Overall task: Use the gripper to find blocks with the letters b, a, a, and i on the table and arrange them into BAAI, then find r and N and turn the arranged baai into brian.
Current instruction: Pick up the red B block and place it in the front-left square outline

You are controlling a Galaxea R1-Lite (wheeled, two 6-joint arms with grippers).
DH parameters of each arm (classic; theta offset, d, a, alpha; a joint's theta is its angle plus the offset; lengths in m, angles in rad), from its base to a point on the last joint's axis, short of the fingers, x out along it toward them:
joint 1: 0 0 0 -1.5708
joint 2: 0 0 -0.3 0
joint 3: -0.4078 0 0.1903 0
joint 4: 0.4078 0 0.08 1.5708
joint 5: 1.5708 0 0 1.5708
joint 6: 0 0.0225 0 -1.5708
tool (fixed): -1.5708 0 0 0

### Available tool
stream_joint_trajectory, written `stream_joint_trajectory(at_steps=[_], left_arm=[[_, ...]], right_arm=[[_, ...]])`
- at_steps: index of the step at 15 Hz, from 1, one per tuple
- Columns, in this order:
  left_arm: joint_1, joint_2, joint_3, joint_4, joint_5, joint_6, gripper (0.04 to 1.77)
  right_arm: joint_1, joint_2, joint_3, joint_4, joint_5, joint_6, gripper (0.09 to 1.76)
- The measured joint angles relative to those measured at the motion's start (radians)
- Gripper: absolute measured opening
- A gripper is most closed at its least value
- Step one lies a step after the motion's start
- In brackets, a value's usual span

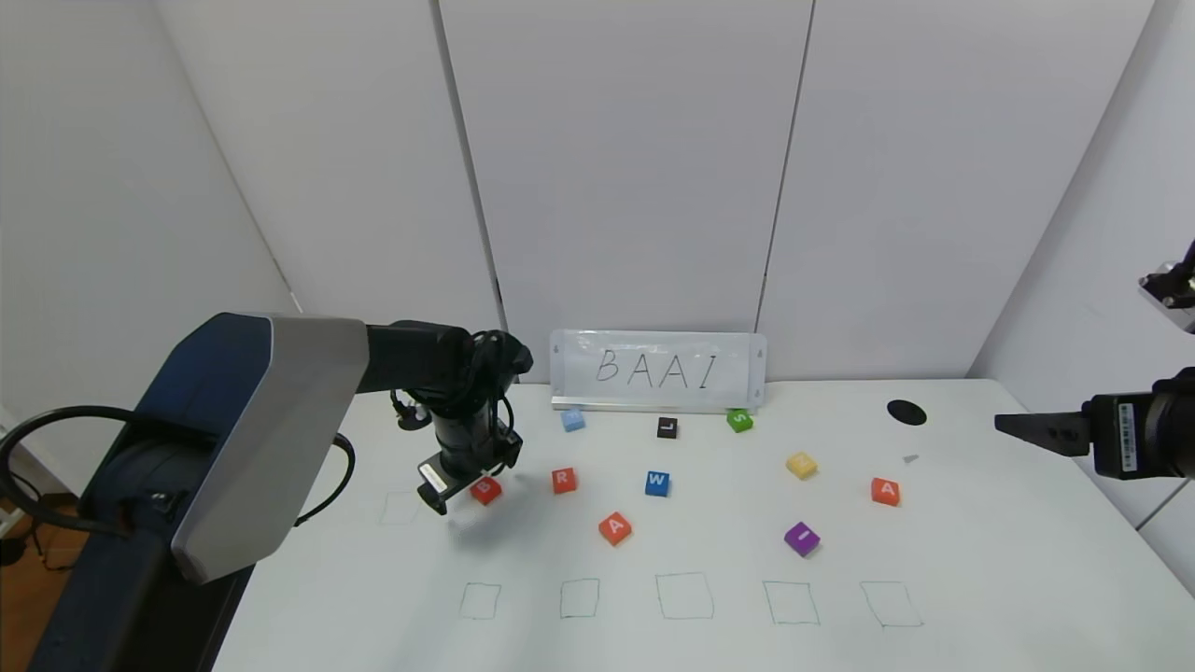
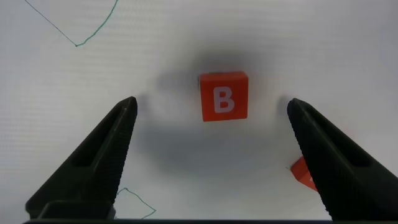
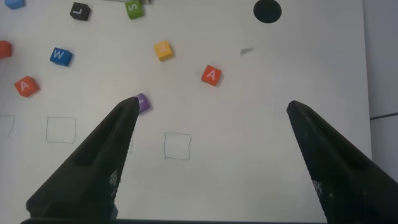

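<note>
Jaws of the left gripper (image 2: 211, 118) hang spread over the B block (image 1: 485, 490), not gripping. Near the BAAI sign (image 1: 658, 371), every block sits loose; the bench (image 1: 980, 579) squares (image 1: 684, 596) remain unfilled. Right gripper (image 3: 208, 134) waits spread.

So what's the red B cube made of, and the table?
The B cube looks like matte painted wood or foam: flat orange-red faces, soft edges, no shine, though which one is hard to tell. The table looks like smooth white laminate, since pen lines sit cleanly on it.
</note>
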Motion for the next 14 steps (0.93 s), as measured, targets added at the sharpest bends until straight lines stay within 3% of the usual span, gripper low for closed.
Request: stream_joint_trajectory(at_steps=[6,10,13,14], left_arm=[[0.008,0.016,0.004,-0.01,0.011,-0.009,1.72],[0.003,0.018,0.004,-0.027,0.01,-0.008,1.05],[0.0,0.022,0.004,-0.027,0.009,-0.008,0.74],[0.0,0.023,0.004,-0.026,0.008,-0.007,0.49]], right_arm=[[0.012,0.007,0.01,-0.004,0.0,0.0,1.71],[0.01,0.009,0.009,-0.004,0.0,-0.001,1.71],[0.008,0.01,0.009,-0.004,0.0,-0.001,1.71],[0.008,0.01,0.008,-0.004,0.0,-0.001,1.71]])
